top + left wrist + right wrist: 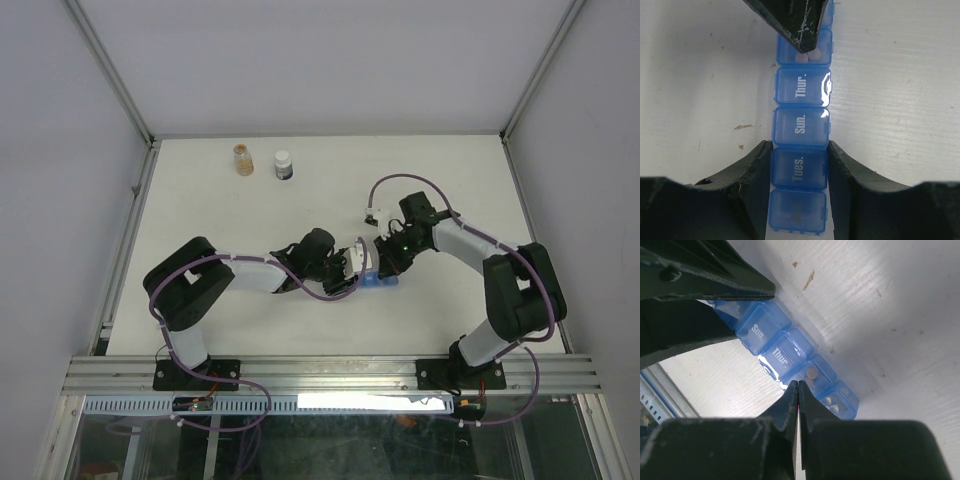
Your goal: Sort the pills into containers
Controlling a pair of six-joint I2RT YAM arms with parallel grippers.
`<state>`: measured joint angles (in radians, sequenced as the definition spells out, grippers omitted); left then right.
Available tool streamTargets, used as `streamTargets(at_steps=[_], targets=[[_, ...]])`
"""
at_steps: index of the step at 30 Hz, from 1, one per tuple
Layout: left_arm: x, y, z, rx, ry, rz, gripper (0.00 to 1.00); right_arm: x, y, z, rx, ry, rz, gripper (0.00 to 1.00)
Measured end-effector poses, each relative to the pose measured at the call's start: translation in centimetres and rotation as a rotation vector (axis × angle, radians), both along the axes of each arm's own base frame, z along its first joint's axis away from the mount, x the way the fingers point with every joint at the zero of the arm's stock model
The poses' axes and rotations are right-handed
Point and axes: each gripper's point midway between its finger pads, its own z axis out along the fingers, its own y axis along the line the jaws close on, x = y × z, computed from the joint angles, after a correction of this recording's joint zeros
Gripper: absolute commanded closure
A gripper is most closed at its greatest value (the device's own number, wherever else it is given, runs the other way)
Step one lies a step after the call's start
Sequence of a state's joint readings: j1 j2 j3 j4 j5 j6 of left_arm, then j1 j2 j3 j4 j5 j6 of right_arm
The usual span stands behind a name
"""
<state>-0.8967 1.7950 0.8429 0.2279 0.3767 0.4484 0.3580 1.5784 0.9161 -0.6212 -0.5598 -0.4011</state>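
Both hands meeting, left hand [799, 150] clamping containers [801, 127]

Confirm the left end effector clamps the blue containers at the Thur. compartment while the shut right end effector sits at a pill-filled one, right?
No: the left wrist view shows the left end effector clamping the containers at the Tues. compartment, not Thur.; the rest holds.

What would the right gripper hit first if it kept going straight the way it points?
Most likely the containers, at the compartment beside Thur. that holds pills; the right gripper, shut, looks just short of it.
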Motion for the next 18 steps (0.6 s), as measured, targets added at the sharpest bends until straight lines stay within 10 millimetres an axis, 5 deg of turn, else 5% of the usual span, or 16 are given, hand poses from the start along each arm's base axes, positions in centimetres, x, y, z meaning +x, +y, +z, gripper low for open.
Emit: streamTargets(at_steps=[6,11,18], targets=[[0.0,0.0,0.0,0.0,0.001,0.0,0.72,-0.4,-0.2,1.6,0.071,-0.02,-0.005,1.0],[0.0,0.0,0.0,0.002,0.016,0.01,0.41,0.1,-0.3,3.7,0.154,-0.071,-0.003,0.99],[-0.4,-0.1,0.1,-0.005,0.079,0.052,0.1,0.2,-0.6,5.0,0.201,-0.089,-0.012,0.93]])
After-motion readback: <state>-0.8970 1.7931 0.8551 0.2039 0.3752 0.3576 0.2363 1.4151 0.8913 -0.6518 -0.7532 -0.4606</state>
